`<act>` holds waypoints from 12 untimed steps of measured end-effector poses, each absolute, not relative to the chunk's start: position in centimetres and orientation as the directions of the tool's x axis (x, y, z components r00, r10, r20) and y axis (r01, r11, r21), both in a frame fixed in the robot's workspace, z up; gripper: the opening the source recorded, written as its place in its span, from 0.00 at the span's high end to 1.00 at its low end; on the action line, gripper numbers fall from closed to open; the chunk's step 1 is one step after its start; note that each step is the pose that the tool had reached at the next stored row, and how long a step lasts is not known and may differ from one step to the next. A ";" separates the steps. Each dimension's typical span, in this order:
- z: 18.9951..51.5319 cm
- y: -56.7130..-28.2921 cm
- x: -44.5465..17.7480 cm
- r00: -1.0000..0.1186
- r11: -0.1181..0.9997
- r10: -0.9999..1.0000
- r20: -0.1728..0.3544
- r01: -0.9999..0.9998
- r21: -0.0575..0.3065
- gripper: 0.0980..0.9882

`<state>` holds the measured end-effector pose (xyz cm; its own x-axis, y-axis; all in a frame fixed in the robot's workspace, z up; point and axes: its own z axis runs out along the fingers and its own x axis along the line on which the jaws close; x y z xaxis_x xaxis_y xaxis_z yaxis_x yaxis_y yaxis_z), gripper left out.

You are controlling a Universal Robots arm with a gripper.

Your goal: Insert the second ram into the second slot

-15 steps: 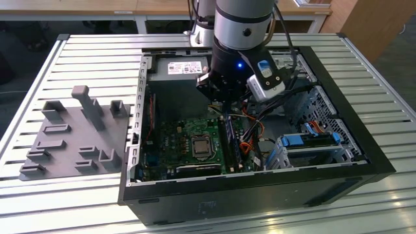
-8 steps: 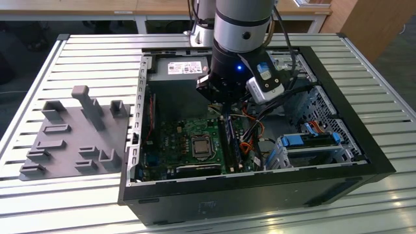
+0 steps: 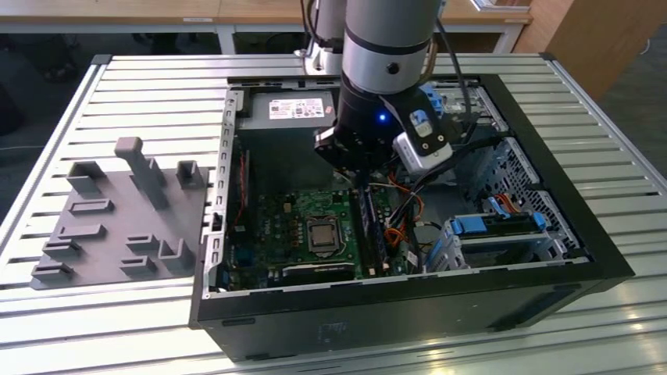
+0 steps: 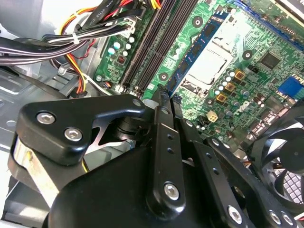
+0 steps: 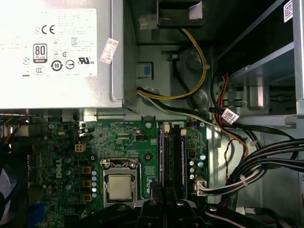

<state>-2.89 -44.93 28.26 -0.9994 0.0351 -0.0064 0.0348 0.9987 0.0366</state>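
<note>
The second ram [image 4: 197,50] — thin, blue (chips along it) — is held above the board; end effector [image 4: 170,100] closed at its end.

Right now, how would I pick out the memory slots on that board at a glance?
In the open black computer case, find the green motherboard and its square silver processor. The memory slots run beside it, between it and the cable bundle: long, narrow, black parallel channels, unlike the small square parts around them, with a thin blue stick along the processor side.
</note>
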 end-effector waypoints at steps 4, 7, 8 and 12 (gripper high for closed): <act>28.1 -44.9 -2.8 -0.999 0.999 0.032 0.004 0.032 0.036 0.96; 27.9 -45.0 -2.8 -1.000 0.999 0.024 0.009 0.024 0.036 0.96; 27.8 -45.0 -2.8 -1.000 0.999 0.022 0.010 0.022 0.036 0.96; 27.7 -45.0 -2.8 -1.000 0.999 0.019 0.011 0.020 0.036 0.96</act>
